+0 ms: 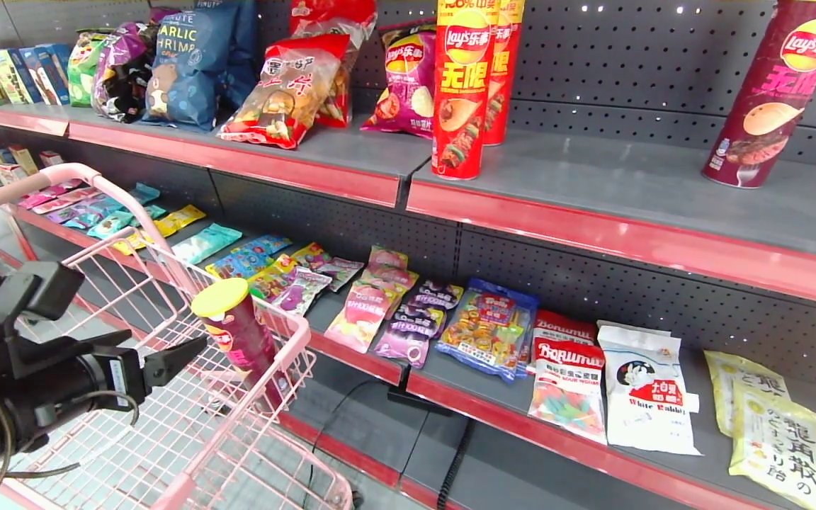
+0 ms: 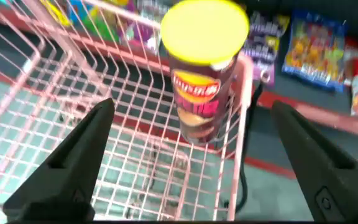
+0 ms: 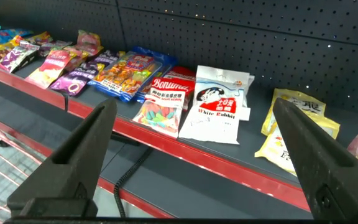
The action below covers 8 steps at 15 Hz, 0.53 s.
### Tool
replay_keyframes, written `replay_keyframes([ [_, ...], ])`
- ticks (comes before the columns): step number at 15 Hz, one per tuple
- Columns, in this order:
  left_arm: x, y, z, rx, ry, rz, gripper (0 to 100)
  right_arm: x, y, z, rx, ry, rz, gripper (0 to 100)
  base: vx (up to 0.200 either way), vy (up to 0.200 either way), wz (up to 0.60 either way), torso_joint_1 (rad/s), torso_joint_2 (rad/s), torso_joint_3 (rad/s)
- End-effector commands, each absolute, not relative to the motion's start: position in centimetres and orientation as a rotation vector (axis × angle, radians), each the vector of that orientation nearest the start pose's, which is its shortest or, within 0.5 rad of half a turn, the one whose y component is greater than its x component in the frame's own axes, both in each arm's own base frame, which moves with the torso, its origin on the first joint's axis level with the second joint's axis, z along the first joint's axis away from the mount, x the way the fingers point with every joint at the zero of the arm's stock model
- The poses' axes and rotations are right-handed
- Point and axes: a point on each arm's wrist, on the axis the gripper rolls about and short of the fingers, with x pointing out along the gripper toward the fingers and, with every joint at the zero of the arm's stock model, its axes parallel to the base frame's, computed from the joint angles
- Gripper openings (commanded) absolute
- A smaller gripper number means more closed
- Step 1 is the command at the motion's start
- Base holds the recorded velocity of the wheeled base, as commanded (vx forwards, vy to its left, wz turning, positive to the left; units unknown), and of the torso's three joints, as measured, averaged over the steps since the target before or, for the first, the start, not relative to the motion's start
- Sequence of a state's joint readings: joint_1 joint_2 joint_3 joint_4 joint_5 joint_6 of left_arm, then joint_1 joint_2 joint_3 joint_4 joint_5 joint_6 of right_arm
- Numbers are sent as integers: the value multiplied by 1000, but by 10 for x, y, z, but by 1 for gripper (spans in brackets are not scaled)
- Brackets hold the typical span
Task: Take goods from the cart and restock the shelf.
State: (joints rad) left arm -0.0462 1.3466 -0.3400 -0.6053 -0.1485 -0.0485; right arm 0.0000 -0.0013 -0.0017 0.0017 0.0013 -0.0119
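The cylindrical chip can (image 1: 238,333), glossy maroon with a flat yellow lid, stands in the far right corner of the pink wire cart (image 1: 132,248). Just left of it, the left gripper (image 1: 167,350) hangs spread open, holding nothing. The right gripper (image 3: 194,102), its black wedge fingers also apart, hovers before the grey metal shelf (image 3: 185,155) of flat candy bags (image 3: 160,112).

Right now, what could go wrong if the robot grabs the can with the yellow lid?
The can stands tight in a corner of the cart, so the open left jaws might snag the wires or tip the can. It is tall and round, so it could slip or roll once knocked.
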Motion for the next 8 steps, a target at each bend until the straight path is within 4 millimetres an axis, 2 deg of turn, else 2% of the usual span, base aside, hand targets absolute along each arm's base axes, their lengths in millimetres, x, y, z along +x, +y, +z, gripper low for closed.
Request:
replay_keyframes([
  [1, 200, -13, 129, -73, 490, -181, 100, -23, 0, 76, -12, 0, 2, 100, 0, 0, 0, 0, 0, 0],
  [7, 220, -14, 120, -82, 534, -204, 100, -23, 0, 76, -14, 0, 2, 100, 0, 0, 0, 0, 0, 0],
  [8, 229, -15, 116, -81, 521, -205, 100, -23, 0, 76, -14, 0, 2, 100, 0, 0, 0, 0, 0, 0],
])
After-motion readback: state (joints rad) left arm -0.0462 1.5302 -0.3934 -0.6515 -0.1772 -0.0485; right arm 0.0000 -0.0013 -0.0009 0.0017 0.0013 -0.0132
